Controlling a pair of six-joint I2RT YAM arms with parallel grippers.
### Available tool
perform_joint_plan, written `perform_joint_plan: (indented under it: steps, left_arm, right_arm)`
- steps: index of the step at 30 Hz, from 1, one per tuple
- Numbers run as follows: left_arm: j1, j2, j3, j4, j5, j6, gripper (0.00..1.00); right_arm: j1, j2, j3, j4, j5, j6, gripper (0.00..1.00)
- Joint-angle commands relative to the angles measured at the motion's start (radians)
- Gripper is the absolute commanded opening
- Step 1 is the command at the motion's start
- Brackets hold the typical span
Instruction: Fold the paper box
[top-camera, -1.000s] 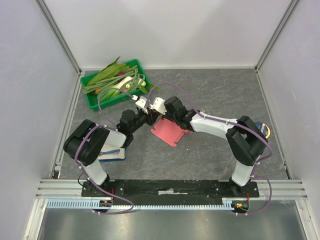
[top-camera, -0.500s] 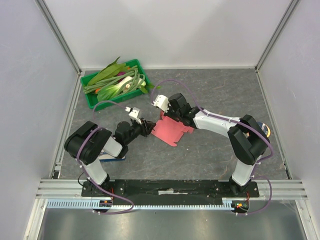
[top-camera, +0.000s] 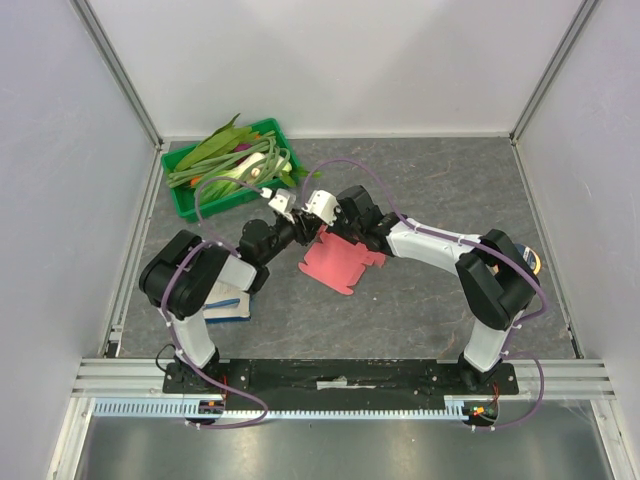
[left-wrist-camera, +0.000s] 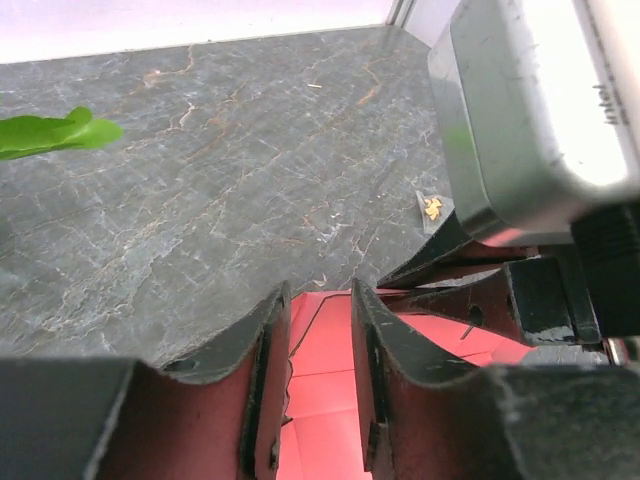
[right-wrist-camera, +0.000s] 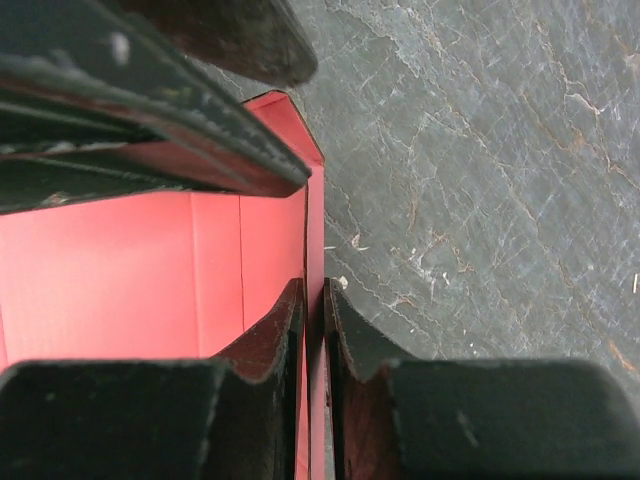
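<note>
Right gripper (right-wrist-camera: 314, 292) is pinched shut on a thin edge flap of the paper box (top-camera: 338, 266), which lies mid-table. The left gripper (left-wrist-camera: 320, 300) hovers over the red panel, jaws parted, holding nothing. The card looks light, springy and easily mis-creased, so flap edges near the score lines are the place to grip. Both arms reach forward and inward, their wrists nearly meeting above the box's far-left corner.
</note>
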Motion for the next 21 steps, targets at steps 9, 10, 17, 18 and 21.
perform_joint_plan:
  steps: [9, 10, 17, 18, 21]
  left_arm:
    - [0.005, 0.029, 0.056, 0.067, 0.123, 0.033, 0.39]
    - [0.006, 0.019, 0.051, 0.061, 0.121, 0.030, 0.40]
    - [0.006, -0.037, 0.083, -0.163, 0.088, -0.002, 0.37]
    - [0.006, -0.037, 0.092, -0.212, 0.089, -0.005, 0.38]
    - [0.006, -0.030, 0.099, -0.218, 0.084, -0.001, 0.40]
  right_arm:
    - [-0.002, -0.004, 0.044, -0.041, -0.051, 0.008, 0.18]
    - [-0.003, -0.005, 0.043, -0.041, -0.056, 0.010, 0.18]
    - [-0.009, -0.010, 0.037, -0.040, -0.070, 0.016, 0.18]
    - [-0.009, -0.008, 0.037, -0.038, -0.073, 0.017, 0.18]
    - [-0.011, -0.008, 0.037, -0.040, -0.080, 0.020, 0.18]
